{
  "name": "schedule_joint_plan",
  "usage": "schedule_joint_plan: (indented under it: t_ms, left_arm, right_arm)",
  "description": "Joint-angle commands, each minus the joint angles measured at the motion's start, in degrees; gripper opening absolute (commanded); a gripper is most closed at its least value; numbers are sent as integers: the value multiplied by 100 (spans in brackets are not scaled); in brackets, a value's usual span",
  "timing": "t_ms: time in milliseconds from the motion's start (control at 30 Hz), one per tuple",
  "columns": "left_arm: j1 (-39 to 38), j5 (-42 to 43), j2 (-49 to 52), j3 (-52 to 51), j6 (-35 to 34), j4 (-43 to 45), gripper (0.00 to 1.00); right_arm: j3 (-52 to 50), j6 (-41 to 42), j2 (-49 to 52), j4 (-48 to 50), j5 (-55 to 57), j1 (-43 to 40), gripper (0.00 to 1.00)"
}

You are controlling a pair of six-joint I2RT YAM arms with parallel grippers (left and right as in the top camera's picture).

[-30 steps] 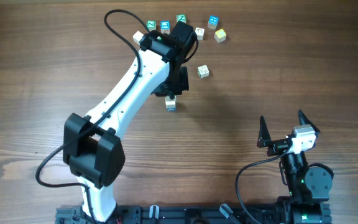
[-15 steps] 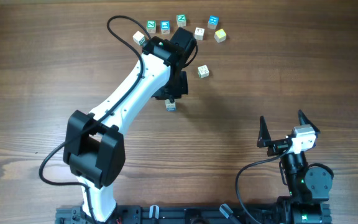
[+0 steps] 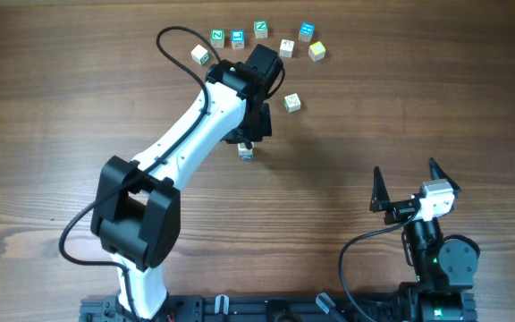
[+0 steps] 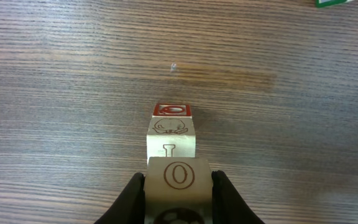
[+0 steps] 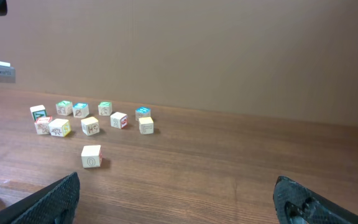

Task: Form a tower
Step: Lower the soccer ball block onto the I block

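My left gripper (image 4: 178, 182) is shut on a pale wooden cube (image 4: 178, 176) with a brown ringed O on its face. Just beyond it stands the tower (image 4: 171, 134), a slim stack with a pale top face and a pale side face showing above a red-trimmed one. In the overhead view the tower (image 3: 246, 152) stands just in front of the left gripper (image 3: 251, 134), whose held cube is hidden under the arm. My right gripper (image 3: 409, 183) is parked near the front right, wide open with nothing between its fingers (image 5: 51, 202).
Several loose letter cubes lie in a row at the far side (image 3: 238, 38), among them a yellow one (image 3: 316, 51). One more cube (image 3: 291, 102) sits alone to the right of the left arm. The left arm's black cable (image 3: 173, 36) loops above the table.
The left arm has come down slightly, still holding its cube. The tower and the right arm have not moved.
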Motion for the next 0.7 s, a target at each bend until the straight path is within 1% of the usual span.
schedule_joint_plan:
  t_ms: [0,667]
  left_arm:
    - [7,-140,72,-39,66,48,5]
    - [11,-138,72,-83,66,63,4]
  right_arm:
    - [-7,83,-46,31,-68,-24,100]
    - [-7,83,-46,31,-68,-24,100]
